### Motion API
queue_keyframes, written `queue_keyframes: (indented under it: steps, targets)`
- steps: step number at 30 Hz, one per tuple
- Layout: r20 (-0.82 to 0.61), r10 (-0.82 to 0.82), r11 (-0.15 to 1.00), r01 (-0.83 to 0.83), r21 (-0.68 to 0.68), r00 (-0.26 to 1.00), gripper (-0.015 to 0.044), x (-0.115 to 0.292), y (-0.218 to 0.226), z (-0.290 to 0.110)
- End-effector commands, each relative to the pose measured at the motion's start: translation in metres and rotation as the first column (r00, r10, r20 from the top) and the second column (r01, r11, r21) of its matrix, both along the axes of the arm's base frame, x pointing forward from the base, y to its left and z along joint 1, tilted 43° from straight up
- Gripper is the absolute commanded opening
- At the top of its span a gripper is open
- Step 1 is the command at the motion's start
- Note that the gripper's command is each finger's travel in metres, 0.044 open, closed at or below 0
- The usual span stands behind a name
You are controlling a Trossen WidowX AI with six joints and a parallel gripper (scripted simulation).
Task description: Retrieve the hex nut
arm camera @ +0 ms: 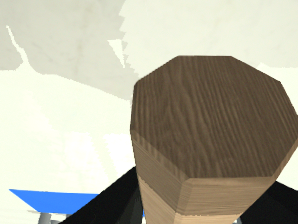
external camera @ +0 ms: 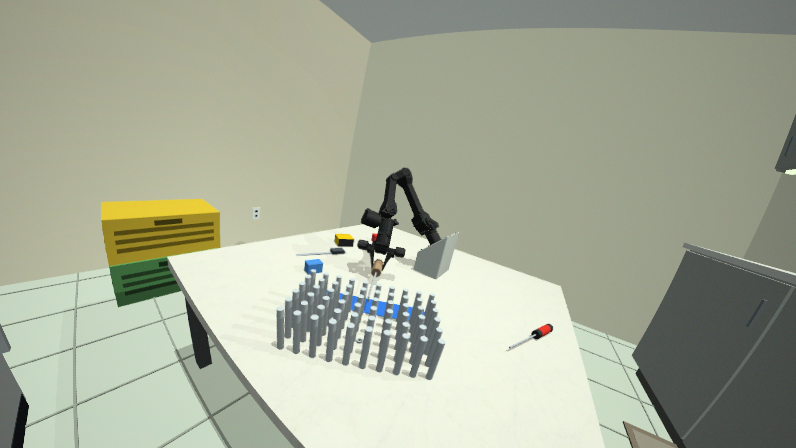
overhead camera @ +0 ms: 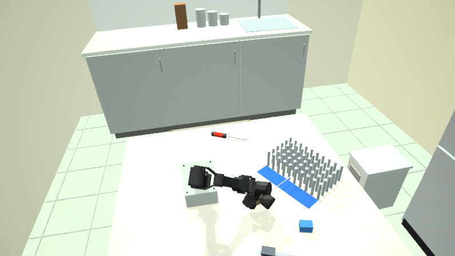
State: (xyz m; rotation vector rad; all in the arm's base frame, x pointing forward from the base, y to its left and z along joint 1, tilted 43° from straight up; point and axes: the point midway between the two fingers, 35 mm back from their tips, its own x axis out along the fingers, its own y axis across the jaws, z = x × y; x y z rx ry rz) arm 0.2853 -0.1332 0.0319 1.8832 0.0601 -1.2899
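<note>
A: How is the tool [overhead camera: 266,199] seen?
B: Clamped on a wooden-handled hook [arm camera: 206,156], lower centre of the top view, its thin rod laid across the blue strip [overhead camera: 286,186].
A: And the nut [external camera: 359,340]?
B: A small speck among the spacers [overhead camera: 305,170], apparently.

Our black six-joint arm [overhead camera: 229,182] reaches out low from its base toward the right, wrist angled downward, and our black parallel-jaw gripper [overhead camera: 261,199] is clamped on the wooden octagonal handle [arm camera: 212,152] of a thin-shafted tool
</note>
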Motion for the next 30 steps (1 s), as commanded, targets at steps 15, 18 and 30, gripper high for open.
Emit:
queue_keyframes:
  steps: [15, 18, 30]
  targets:
    - [0.0, 0.012, 1.0, -0.012, 0.002, 1.0, 0.0, 0.001, -0.004, -0.012]
    - [0.0, 0.011, 1.0, -0.011, 0.002, 1.0, 0.0, 0.003, -0.004, -0.012]
    - [0.001, 0.011, 1.0, -0.011, 0.002, 1.0, 0.0, 0.009, -0.002, -0.015]
